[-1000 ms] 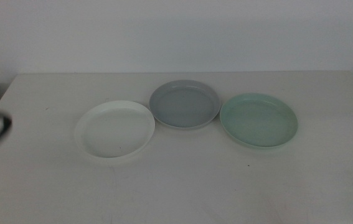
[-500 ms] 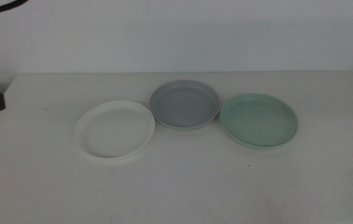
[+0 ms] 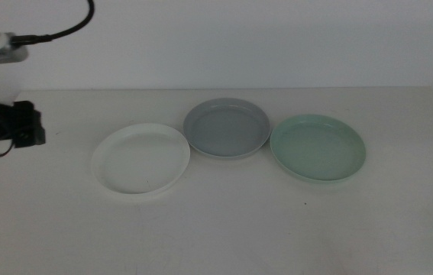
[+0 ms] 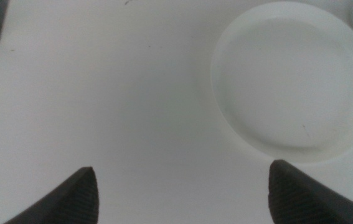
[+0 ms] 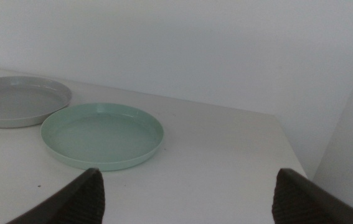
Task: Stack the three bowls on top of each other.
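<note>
No stacking had been done. Nearest lay the white bowl (image 3: pixel 140 159), with the left gripper (image 4: pixel 182 186) held above the table (image 3: pixel 224 229) beside it, jaws wide apart. The mint bowl (image 3: pixel 318 147) lay farther right, separate, viewed by the right gripper (image 5: pixel 185 196), jaws likewise spread. Farthest sat the grey bowl (image 3: pixel 227 127). All three remained to be stacked.

A white table (image 3: pixel 224 229) bears white (image 3: pixel 140 159), grey (image 3: pixel 227 127) and mint bowls (image 3: pixel 318 147).
</note>
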{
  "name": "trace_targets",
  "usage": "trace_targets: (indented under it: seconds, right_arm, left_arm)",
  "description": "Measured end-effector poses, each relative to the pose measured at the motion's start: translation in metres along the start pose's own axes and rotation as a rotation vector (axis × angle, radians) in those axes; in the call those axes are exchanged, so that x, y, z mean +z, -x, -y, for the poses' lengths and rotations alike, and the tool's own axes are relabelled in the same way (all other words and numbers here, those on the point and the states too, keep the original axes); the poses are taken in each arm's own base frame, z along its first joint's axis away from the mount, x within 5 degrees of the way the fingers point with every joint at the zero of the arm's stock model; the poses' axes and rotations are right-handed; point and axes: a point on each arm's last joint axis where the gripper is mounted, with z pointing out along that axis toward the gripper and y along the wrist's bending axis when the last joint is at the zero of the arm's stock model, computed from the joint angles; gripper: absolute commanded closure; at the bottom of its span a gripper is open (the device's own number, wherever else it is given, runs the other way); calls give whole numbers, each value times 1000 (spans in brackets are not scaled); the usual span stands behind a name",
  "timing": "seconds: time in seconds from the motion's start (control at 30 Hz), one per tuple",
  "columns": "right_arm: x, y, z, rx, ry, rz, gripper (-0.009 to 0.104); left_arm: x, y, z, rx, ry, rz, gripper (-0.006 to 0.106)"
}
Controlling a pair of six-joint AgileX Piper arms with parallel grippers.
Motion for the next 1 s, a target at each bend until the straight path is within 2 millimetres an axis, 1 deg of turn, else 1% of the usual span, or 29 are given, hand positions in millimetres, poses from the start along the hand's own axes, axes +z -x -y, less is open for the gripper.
trace_targets:
  seconds: [0.2, 0.33, 0.5, 0.6, 0.7, 0.77, 0.83, 0.93, 1.0]
  right_arm:
    - [0, 0, 0, 0, 0, 0, 1]
    - [0, 0, 0, 0, 0, 0, 1]
    - [0, 0, 0, 0, 0, 0, 1]
    - [0, 0, 0, 0, 0, 0, 1]
    - [0, 0, 0, 0, 0, 0, 1]
    - [0, 0, 0, 0, 0, 0, 1]
    - [0, 0, 0, 0, 0, 0, 1]
    - [0, 0, 0, 0, 0, 0, 1]
    - [0, 0, 0, 0, 0, 0, 1]
  left_arm:
    - [50, 26, 2, 3, -9, -92, -5]
    - [88, 37, 10, 26, -37, -141, -5]
    - [134, 41, 23, 67, -63, -204, -5]
    - [158, 38, 26, 49, -73, -243, -5]
    - [181, 31, 26, 26, -81, -280, -4]
    - [192, 27, 26, 17, -83, -301, 0]
    - [201, 21, 25, 11, -84, -323, 7]
    - [210, 16, 25, 6, -82, -342, 25]
    - [212, 17, 25, 5, -84, -333, 37]
